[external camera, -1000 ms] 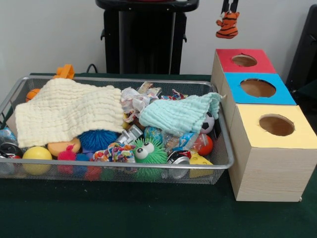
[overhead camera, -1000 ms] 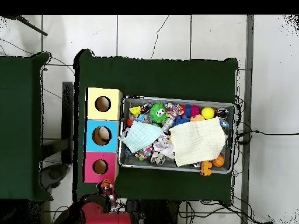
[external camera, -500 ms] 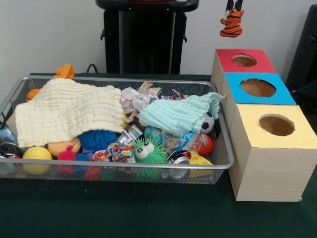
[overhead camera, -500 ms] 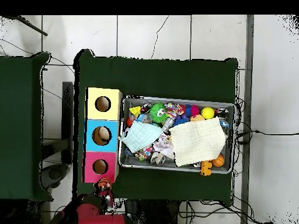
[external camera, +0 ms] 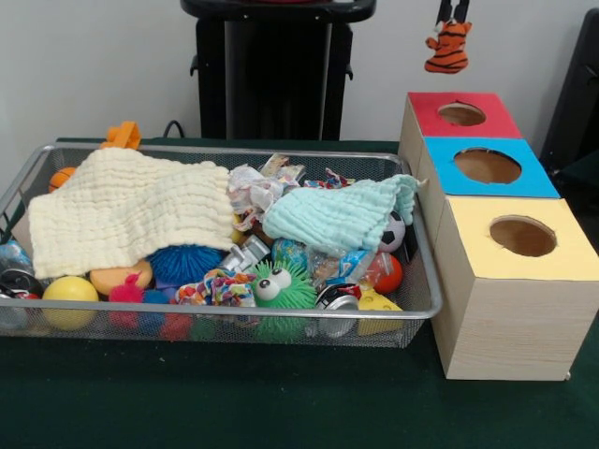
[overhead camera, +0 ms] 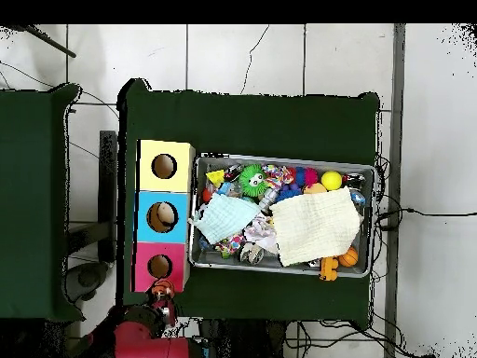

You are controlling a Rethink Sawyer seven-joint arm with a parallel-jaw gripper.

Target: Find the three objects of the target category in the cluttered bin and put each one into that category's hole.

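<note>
Gripping a striped tiger toy (external camera: pixel 448 49), the end effector (external camera: pixel 453 13) hangs above the red box (external camera: pixel 460 115).

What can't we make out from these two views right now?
- Gripper: front view cuts it off at the top edge; only the held tiger toy shows clearly.
- Under the cream cloth and mint cloth: contents hidden in both views.
- Inside the red box hole: too dark to see.

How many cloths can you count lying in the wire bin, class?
2. A cream cloth covers the bin's left half in the front view; a pale green cloth lies right of centre, by the soccer ball. More may be buried under the toys.
</note>
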